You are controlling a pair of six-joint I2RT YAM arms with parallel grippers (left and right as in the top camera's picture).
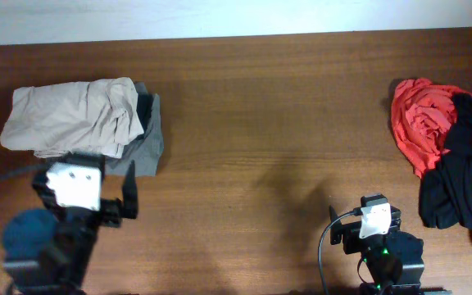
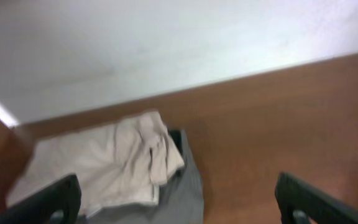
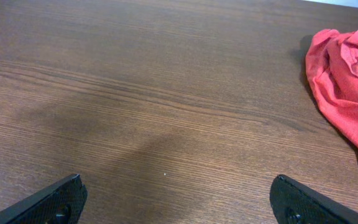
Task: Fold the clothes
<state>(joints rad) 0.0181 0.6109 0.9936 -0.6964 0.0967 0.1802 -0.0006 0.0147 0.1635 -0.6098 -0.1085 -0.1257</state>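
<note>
While both arms sit at the near edge of the table [image 1: 269, 123], the shorts [image 1: 68, 117] lie heaped far left, partly over a grey garment [image 1: 146, 146]. The left gripper [image 2: 182, 206] hangs just short of them, jaws wide apart and empty. The right gripper [image 3: 185, 202] is equally spread, holding nothing. Far right, a red garment [image 1: 420, 119] touches a black garment [image 1: 461, 176]. All look light, limp and creased; I'd pinch the shorts at an outer hem.

Dark brown wooden bench [image 1: 260, 164] with fine grain running lengthwise, plain white wall [image 1: 220, 16] meeting its far edge, soft even light, faint blurred shadows [image 3: 154, 149] lying across the wood near the front
</note>
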